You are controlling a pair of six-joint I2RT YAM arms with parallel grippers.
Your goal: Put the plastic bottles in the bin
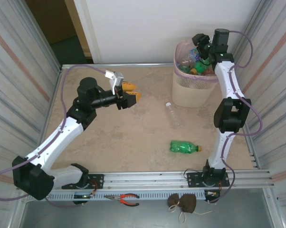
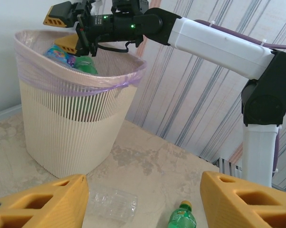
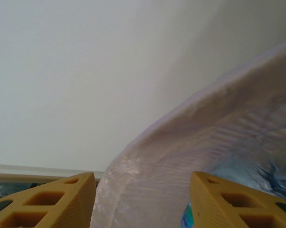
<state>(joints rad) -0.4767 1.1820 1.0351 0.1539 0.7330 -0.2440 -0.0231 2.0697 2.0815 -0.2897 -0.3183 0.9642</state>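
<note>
Looking down from the top camera: got the left arm [image 1: 62,137] held high over the table [image 1: 124,137] from its base at 7 o'clock, elbow bent, left gripper [image 1: 134,91] aimed toward 3 o'clock, spread wide and holding nothing. Got the right arm [image 1: 227,114] standing tall along the 3 o'clock edge, forearm reaching up to 1 o'clock, right gripper [image 2: 52,33] hanging over the mouth of the bin [image 1: 190,92], yellow fingers [image 2: 57,16] parted a moderate way, nothing pinched between. Can see several plastic bottles [image 1: 195,61] piled inside the pink liner [image 2: 62,78]. Two not in yet: a clear bottle [image 1: 173,115] lying flat near the bin at its 7 o'clock, and a green bottle [image 1: 185,147] with a yellowish cap [image 1: 198,148], on its side at 6 o'clock from the clear one.
</note>
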